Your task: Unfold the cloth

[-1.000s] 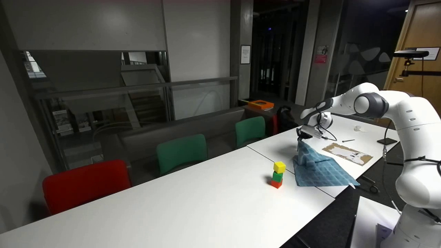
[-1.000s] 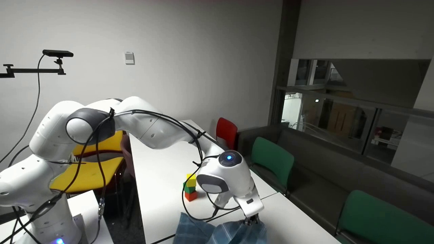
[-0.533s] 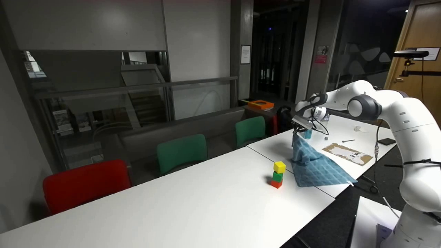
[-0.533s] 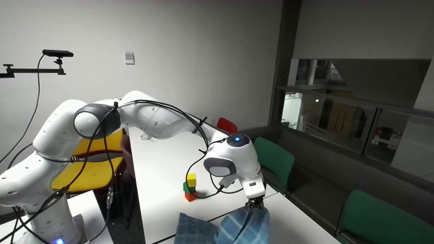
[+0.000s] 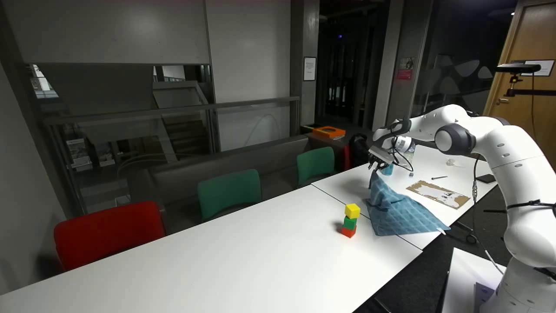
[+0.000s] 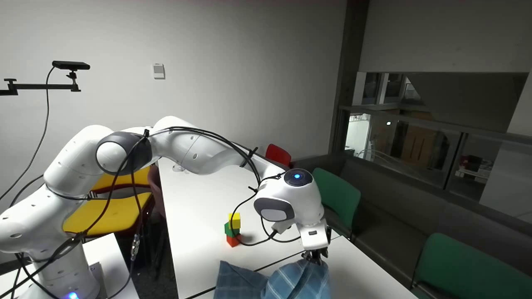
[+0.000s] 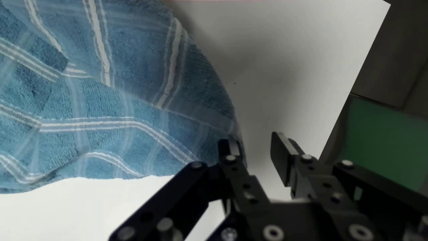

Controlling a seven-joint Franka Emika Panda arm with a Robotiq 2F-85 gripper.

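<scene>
Fingers [image 7: 282, 159] are parted by a moderate gap, with bare table [image 7: 301, 67] seen between them and nothing gripped; the edge of the cloth [image 7: 117, 107] is partly hidden by the left one in the wrist view, and whether it is touched cannot be told. In an exterior view the cloth [image 5: 406, 217] is spread over the table, its far part raised in a hump below the fingers, its near part laid flatter. One layer seems lapped over another, so the unfolding is judged only partly done. The step in hand is judged to be the letting-go of the raised far edge, though a fresh grip on it cannot be ruled out. For the next move, the fingers need to be drawn clear without the edge being snagged, so that the hump can be let down; then the lapped layer has to be caught and pulled outward until it is laid flat. Any pull toward the blocks [image 5: 349, 222], stacked just left of the cloth in an exterior view, is best avoided.
</scene>
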